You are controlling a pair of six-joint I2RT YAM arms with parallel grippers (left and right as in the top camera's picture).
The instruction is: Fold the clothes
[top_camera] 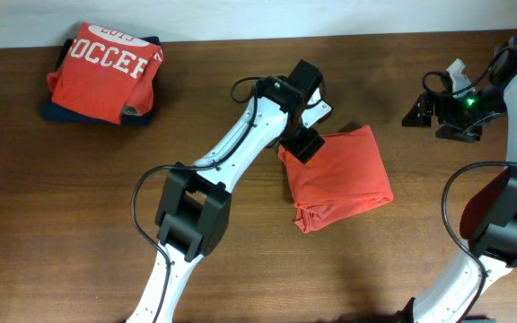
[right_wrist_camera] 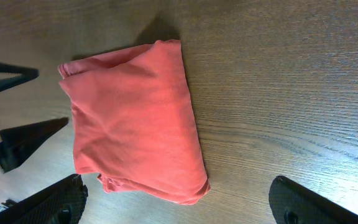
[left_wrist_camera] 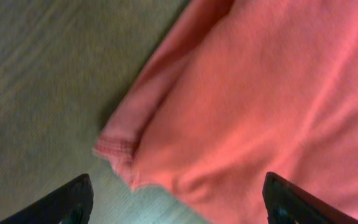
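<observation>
You have a dark brown wood-grain tabletop (top_camera: 79, 224), with a strip of white wall (top_camera: 240, 18) behind its far edge. One folded shirt (top_camera: 344, 179) lies near the middle, a little toward the right edge, plain side up. Your left hand (top_camera: 302, 144) is over its far left corner, fingers spread, pinching nothing. Your right hand (top_camera: 429, 117), near the far right corner, is spread too and empty. At the far left corner a second shirt (top_camera: 101, 76) lies on navy cloth (top_camera: 61, 112). Its white letters read "SOCCER".
</observation>
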